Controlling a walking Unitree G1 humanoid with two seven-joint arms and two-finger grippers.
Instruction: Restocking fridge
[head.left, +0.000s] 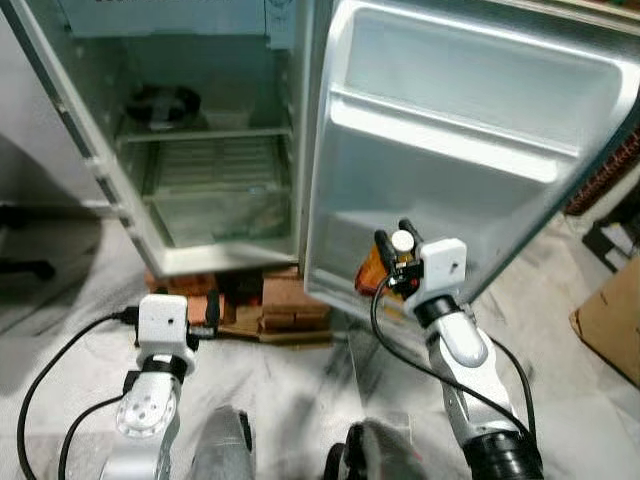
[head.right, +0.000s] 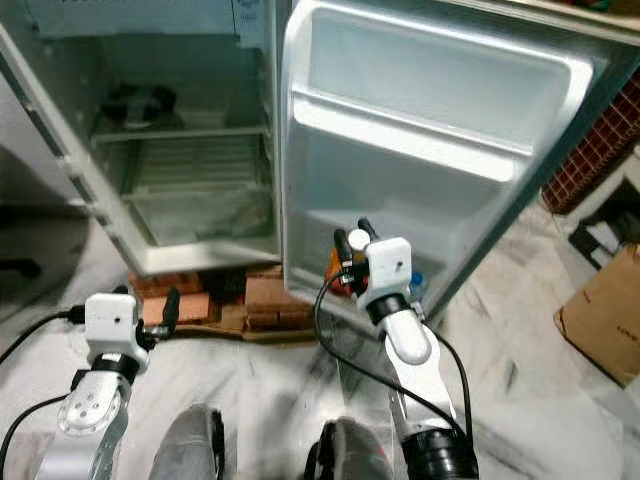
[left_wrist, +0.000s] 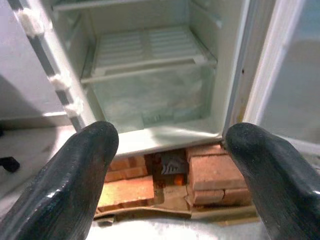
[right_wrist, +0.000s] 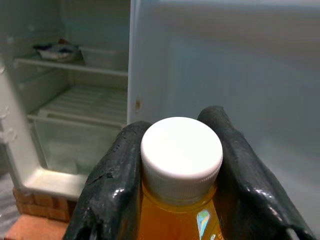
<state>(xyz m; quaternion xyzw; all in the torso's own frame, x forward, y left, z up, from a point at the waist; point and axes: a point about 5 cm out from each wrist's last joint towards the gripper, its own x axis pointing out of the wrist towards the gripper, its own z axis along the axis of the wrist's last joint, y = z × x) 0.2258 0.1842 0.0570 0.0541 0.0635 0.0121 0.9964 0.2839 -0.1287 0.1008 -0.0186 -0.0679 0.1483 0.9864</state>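
My right gripper (right_wrist: 175, 165) pinches the orange bottle (right_wrist: 172, 220) just under its white cap (right_wrist: 181, 150); my fingers hide the bottle's sides and its base is cut off. My left gripper (left_wrist: 170, 165) is spread wide, holding nothing. Past its fingertips lie bricks (left_wrist: 212, 175) under the fridge (head.left: 215, 190). Beyond my right jaws stands the open door (head.left: 470, 150). A dark item (head.left: 160, 103) on the upper shelf is too blurred to name.

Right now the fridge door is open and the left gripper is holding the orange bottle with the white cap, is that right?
Not quite: the right gripper holds the orange bottle with the white cap, as the right wrist view shows. The left gripper is open. The fridge door is open.
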